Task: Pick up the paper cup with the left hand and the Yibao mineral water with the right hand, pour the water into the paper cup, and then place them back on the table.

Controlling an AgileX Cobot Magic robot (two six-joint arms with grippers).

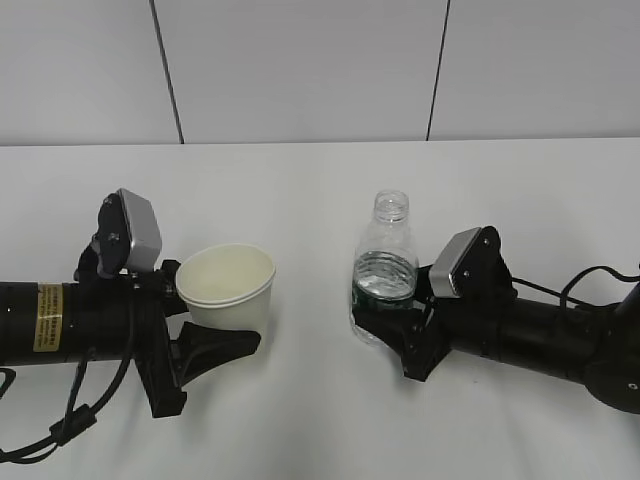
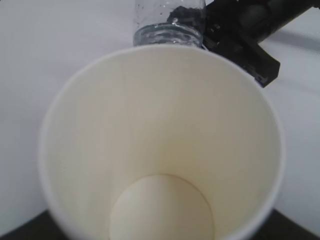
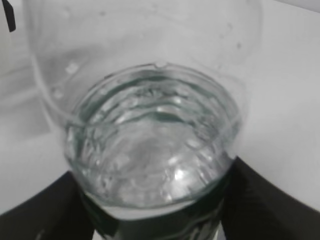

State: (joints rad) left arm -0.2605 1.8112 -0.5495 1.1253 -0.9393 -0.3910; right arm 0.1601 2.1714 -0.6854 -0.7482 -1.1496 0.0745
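The cream-white paper cup [image 1: 232, 282] sits between the fingers of my left gripper [image 1: 232, 318], which is part open around its lower wall. One black finger [image 1: 215, 345] shows in front. In the left wrist view the cup [image 2: 160, 125] fills the frame, empty and dry inside. The Yibao mineral water [image 1: 388, 255] stands upright and capless, partly full. My right gripper [image 1: 385, 318] holds it at the dark green label. In the right wrist view the bottle [image 3: 155, 140] sits between black fingers [image 3: 35, 215] pressed against both its sides.
The white table [image 1: 320, 190] runs back to a pale panelled wall. Cup and bottle are about a hand's width apart. In the left wrist view the bottle [image 2: 170, 22] and the right gripper [image 2: 240, 40] show just beyond the cup's rim. A black cable [image 1: 590, 275] trails from the right arm.
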